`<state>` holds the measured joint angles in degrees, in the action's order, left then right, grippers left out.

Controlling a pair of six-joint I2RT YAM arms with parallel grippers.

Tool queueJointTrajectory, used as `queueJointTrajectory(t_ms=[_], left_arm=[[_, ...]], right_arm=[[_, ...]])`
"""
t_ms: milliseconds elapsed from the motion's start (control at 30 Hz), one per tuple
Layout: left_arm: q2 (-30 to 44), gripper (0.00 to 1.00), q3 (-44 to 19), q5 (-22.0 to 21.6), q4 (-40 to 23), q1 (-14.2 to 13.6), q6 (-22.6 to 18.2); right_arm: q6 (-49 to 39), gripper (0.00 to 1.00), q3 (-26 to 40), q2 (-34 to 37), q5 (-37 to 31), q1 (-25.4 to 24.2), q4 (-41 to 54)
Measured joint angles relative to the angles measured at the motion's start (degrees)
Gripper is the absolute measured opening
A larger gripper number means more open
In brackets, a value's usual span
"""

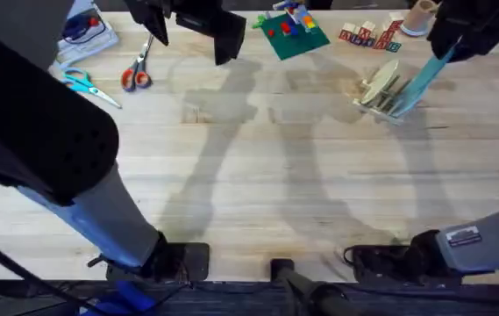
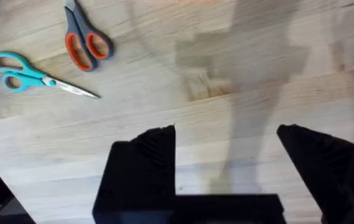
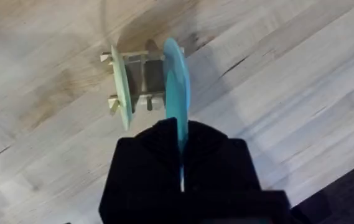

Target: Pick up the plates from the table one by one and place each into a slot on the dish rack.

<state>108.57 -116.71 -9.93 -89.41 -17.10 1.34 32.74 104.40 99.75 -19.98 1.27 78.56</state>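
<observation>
Wood table (image 1: 258, 175), right hand (image 3: 181, 163) gripping teal plate (image 3: 177, 81) over dish rack (image 3: 140, 81)

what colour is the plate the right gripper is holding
Teal plate, clearest in the right wrist view.

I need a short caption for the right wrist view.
Right gripper lowers a blue plate into the dish rack.

I see teal plate (image 3: 177, 81) on edge over dish rack (image 3: 140, 78), beside cream plate (image 3: 122, 90) slotted there.
</observation>
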Motion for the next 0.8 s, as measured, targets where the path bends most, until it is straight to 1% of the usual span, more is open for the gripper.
queueJointTrajectory(t_ms=[300, 500, 800], left_arm=[[0.0, 0.993, 0.0, 0.0, 0.0, 0.0, 0.0], [0.0, 0.993, 0.0, 0.0, 0.0, 0.0, 0.0], [0.0, 0.994, 0.0, 0.0, 0.0, 0.0, 0.0]], right_arm=[[-2.7, 0.032, 0.0, 1.7, 2.2, -2.0, -1.4], [-4.9, 0.032, 0.0, 3.2, 3.6, -2.1, -1.9], [-5.8, 0.031, 0.0, 4.8, 3.8, -2.1, -1.9]])
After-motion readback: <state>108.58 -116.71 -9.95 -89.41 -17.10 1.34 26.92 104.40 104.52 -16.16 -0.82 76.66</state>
